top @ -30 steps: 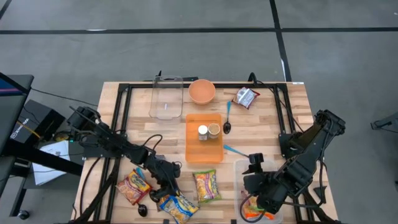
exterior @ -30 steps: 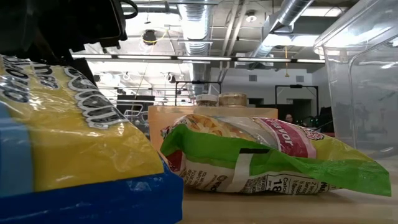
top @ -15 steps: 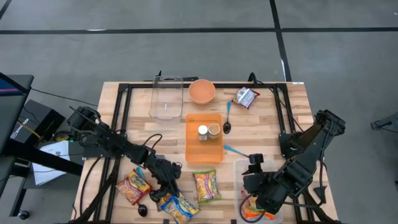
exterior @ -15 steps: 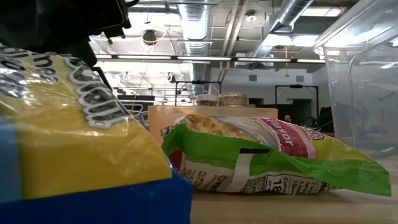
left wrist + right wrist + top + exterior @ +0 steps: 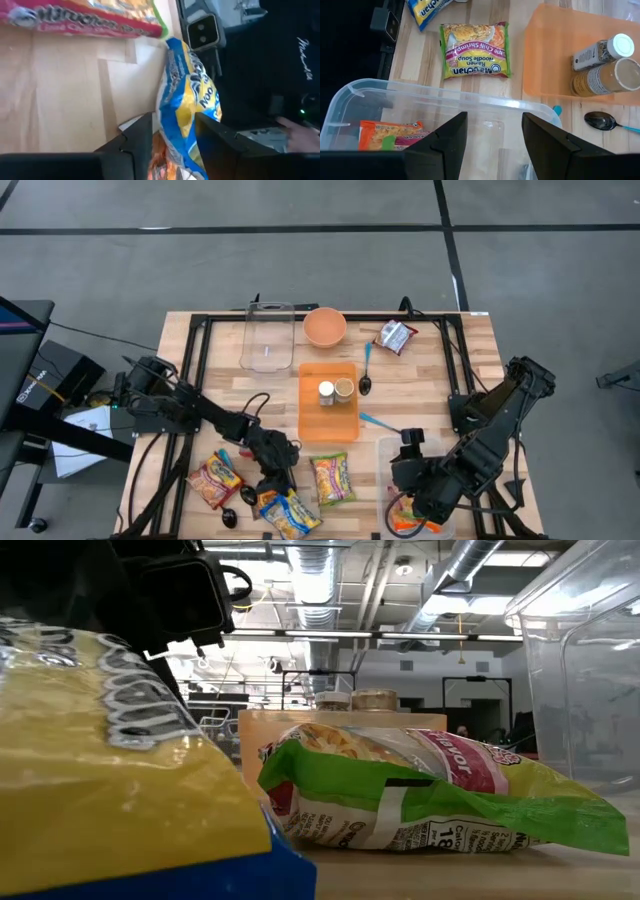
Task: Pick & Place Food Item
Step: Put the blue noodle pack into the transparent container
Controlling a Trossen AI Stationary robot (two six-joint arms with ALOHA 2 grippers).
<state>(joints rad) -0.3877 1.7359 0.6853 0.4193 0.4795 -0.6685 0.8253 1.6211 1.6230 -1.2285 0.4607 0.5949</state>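
Observation:
A blue and yellow noodle packet (image 5: 290, 513) lies at the table's near edge and fills the left of the low view (image 5: 110, 770). My left gripper (image 5: 272, 488) is part open around it, the packet (image 5: 187, 100) showing between its two fingers. A green ramen packet (image 5: 332, 478) lies flat on the wood just to its right. My right gripper (image 5: 492, 145) hangs open over a clear bin (image 5: 385, 455) at the near right, which holds an orange packet (image 5: 390, 132). Nothing is between its fingers. My left gripper has the blue and yellow packet's far-left end (image 5: 175, 127) between its two fingers (image 5: 137, 142). The fingers slant down from the table's far left. The packet stretches away from them toward the table's near edge, its yellow face tilted up in the low view.
An orange tray (image 5: 310, 425) with two jars stands mid-table. Behind it are an orange bowl (image 5: 324, 327), a clear container (image 5: 267, 335), a red packet (image 5: 396, 337) and a blue-handled spoon (image 5: 365, 370). Another snack packet (image 5: 213, 480) and a dark spoon (image 5: 228, 518) lie near left.
My left gripper has barely moved, and is still at the blue and yellow packet. In the low view the packet has shifted toward the camera and to the right, and its yellow face has tipped up.

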